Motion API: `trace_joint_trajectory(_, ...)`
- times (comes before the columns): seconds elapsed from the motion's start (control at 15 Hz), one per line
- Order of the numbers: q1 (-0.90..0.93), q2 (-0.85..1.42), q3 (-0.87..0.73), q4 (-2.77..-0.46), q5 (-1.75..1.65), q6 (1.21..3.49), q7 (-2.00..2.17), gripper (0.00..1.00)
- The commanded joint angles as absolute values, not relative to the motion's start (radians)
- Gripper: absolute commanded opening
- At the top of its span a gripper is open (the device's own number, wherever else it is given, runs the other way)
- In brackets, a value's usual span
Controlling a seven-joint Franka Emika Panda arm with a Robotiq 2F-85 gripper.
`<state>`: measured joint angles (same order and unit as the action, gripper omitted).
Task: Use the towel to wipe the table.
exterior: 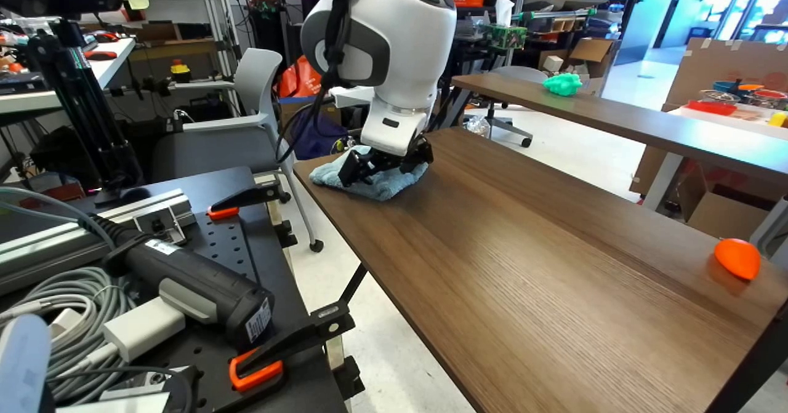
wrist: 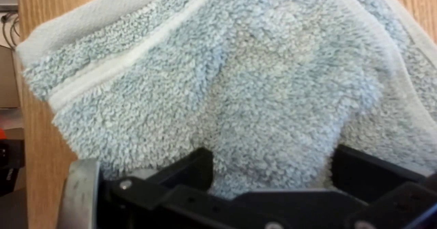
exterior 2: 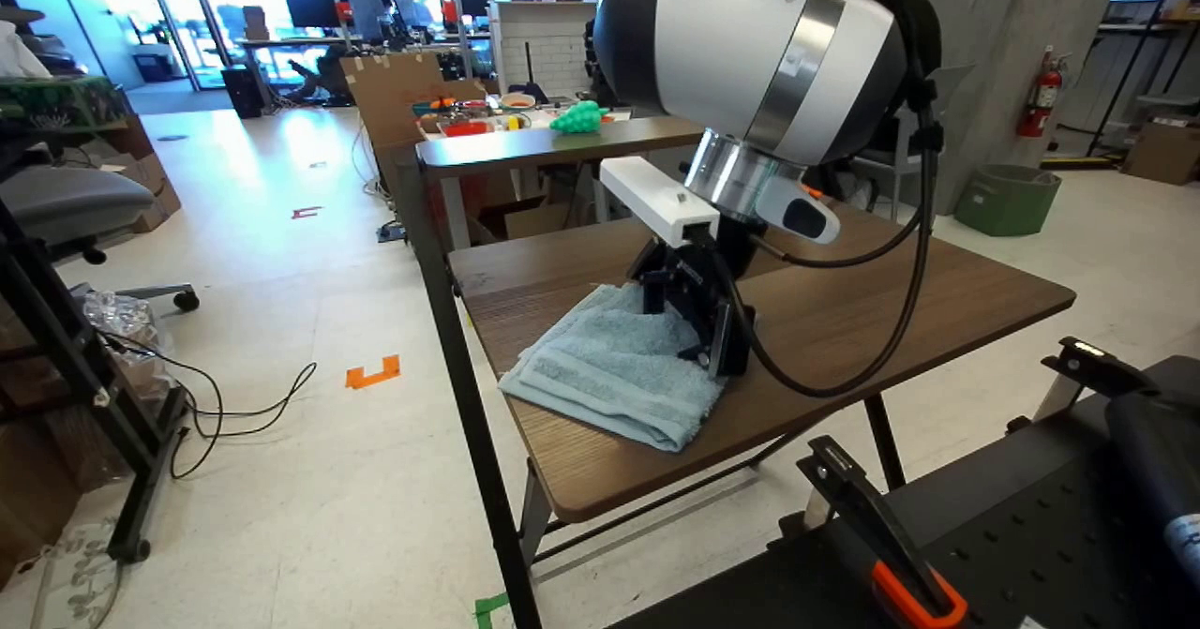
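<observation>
The towel is light blue terry cloth, folded and a little rumpled. It lies on one end of the brown wooden table (exterior: 523,247) in both exterior views (exterior: 397,185) (exterior 2: 609,366). The towel fills most of the wrist view (wrist: 205,79). My gripper points down at the towel in both exterior views (exterior: 386,167) (exterior 2: 682,336). In the wrist view my gripper (wrist: 272,167) has its black fingers wide apart, with a raised fold of towel between them. The fingertips are at the towel's surface; whether they press into it I cannot tell.
An orange object (exterior: 737,258) sits at the table's far end. A green lumpy object (exterior: 562,84) (exterior 2: 579,117) is on a second table. A black cart with clamps (exterior: 258,367) and a scanner-like tool (exterior: 191,274) stands beside the table. A grey chair (exterior: 246,111) is near the towel end.
</observation>
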<state>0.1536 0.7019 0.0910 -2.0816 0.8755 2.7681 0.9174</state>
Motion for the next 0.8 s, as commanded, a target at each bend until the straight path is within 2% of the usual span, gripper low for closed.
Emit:
trace_joint_trajectory(0.0, 0.157, 0.742, 0.083, -2.061, 0.878, 2.803, 0.894, 1.00)
trace_joint_trajectory(0.73, 0.058, 0.940, 0.064, -1.624, 1.036, 2.806, 1.028, 1.00)
